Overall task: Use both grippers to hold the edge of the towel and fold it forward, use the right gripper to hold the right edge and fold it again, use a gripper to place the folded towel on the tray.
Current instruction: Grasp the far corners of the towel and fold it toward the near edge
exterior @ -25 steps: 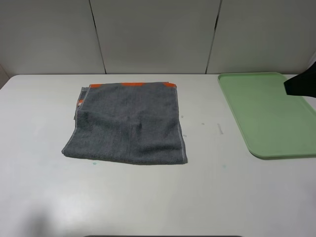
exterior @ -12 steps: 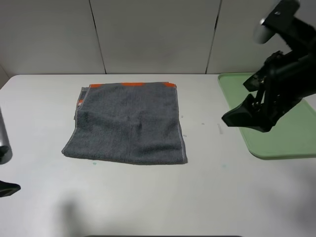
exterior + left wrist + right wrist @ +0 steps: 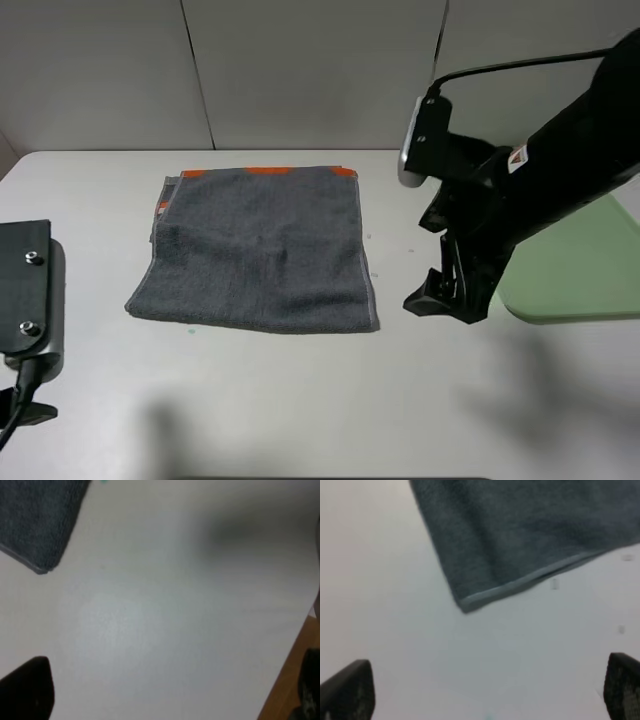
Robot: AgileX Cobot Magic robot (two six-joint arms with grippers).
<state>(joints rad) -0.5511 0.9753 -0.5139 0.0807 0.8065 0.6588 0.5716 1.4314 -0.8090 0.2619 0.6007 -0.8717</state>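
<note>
Towel (image 3: 260,250), grey terry, spread flat on the white worktop (image 3: 300,410), left of centre in the high view. Thin orange strip (image 3: 270,171) along its far border, with a second layer peeking out at the far left corner. Long near edge (image 3: 250,323) soft and rounded. Short right edge (image 3: 369,270) marked by a pale stitched line. Touched by neither arm.

Pale green tray (image 3: 585,275) at the right of the worktop, well apart from the towel, partly hidden behind the bulky black right arm (image 3: 560,150).

Right gripper (image 3: 445,298) hanging over bare worktop between towel and tray, near the towel's near right corner yet clear of it. Spread wide, nothing between the jaws: in the right wrist view, black fingertips (image 3: 347,692) at opposite sides, plain worktop between, the towel's hemmed corner ahead.

Left gripper (image 3: 167,690) at the left margin of the high view, beyond the towel's near left corner and apart from it. Mostly cut off there, only the grey wrist module (image 3: 28,300) and a black cable plain. Likewise spread wide and empty: in the left wrist view, one dark tip at each side, blurred worktop between, a towel corner off ahead.
</note>
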